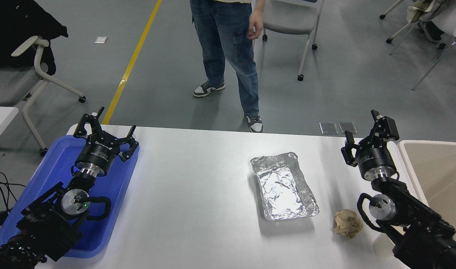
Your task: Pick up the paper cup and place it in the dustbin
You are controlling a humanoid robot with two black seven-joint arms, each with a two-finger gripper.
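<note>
A white paper cup shows partly behind my right arm, at the front right. The dustbin, a large beige bin with a pale rounded rim, stands off the table's right edge, and only its left part is in the picture. My right gripper hovers open at the table's far right corner, just left of the dustbin's rim, with nothing between its fingers. My left gripper is parked open over the blue tray at the left.
A silver foil tray lies right of the table's centre. A crumpled tan paper ball sits near the front right, beside my right arm. The blue plastic tray fills the left end. A person stands beyond the far edge, with chairs behind.
</note>
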